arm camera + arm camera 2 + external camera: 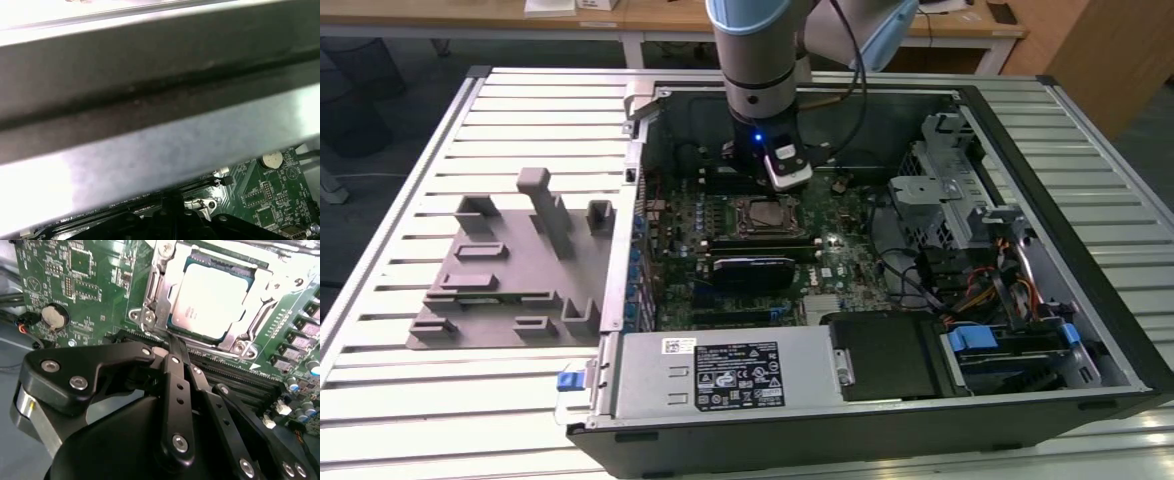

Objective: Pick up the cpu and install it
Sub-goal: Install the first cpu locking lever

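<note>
Second wrist view — cpu [212, 297] seated in socket [155, 300], pincer [176, 346] apparently pressed together, empty.

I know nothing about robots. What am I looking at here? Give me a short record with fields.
Setting: open computer case lying on a slatted table
Robot: one arm reaching down into the case
Gripper: fingers together, holding nothing, just beside the socket
Cpu: lying flat in the motherboard socket, silver top up
Motherboard: green, with a round coin battery
Beside the case: grey fixture block, at the exterior view's left
</note>
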You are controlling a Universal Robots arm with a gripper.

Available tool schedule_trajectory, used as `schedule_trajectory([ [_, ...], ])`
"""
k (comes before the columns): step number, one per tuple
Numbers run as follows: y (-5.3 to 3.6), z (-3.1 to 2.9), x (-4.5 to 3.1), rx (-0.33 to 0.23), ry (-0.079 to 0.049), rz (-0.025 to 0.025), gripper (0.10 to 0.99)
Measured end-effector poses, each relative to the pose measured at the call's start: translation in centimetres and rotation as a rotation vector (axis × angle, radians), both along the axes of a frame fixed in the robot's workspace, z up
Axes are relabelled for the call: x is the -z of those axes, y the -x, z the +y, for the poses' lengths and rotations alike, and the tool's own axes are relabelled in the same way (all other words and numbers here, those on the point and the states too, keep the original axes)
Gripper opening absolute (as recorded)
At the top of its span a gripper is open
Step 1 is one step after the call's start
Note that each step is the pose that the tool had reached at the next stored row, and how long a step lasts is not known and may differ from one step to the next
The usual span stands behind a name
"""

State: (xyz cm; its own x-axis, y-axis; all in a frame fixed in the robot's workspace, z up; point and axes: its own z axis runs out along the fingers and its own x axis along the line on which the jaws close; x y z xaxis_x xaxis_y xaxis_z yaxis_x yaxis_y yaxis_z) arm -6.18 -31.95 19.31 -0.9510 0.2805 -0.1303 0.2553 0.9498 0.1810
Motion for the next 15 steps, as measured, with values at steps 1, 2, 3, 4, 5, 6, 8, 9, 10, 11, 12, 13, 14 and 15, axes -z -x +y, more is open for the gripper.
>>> schedule_trajectory([
  [1,-0.02,0.00,0.00,0.000,0.000,0.0000,0.106],
  [2,-0.02,0.00,0.00,0.000,0.000,0.0000,0.106],
  [3,-0.02,0.00,-0.03,0.000,0.000,0.0000,0.106],
  [4,-0.03,0.01,-0.08,0.000,0.000,0.0000,0.106],
  [5,-0.03,0.01,-0.20,0.000,0.000,-0.0001,0.106],
  [6,-0.03,0.00,-0.38,0.000,0.000,-0.0001,0.106],
  [8,-0.03,0.00,-0.84,0.000,0.000,0.0000,0.106],
  [9,-0.02,0.00,-1.07,0.000,0.000,0.0001,0.106],
  [10,-0.02,0.00,-1.29,0.000,0.000,0.0000,0.106],
  [11,-0.03,0.00,-1.50,0.000,0.000,0.0000,0.106],
  [12,-0.03,0.00,-1.67,0.000,0.000,0.0000,0.106],
  [13,-0.03,0.00,-1.82,0.000,0.000,0.0000,0.106],
  [14,-0.03,0.00,-1.95,0.000,0.000,0.0000,0.106],
  [15,-0.03,0.00,-2.07,0.000,0.000,0.0000,0.106],
])
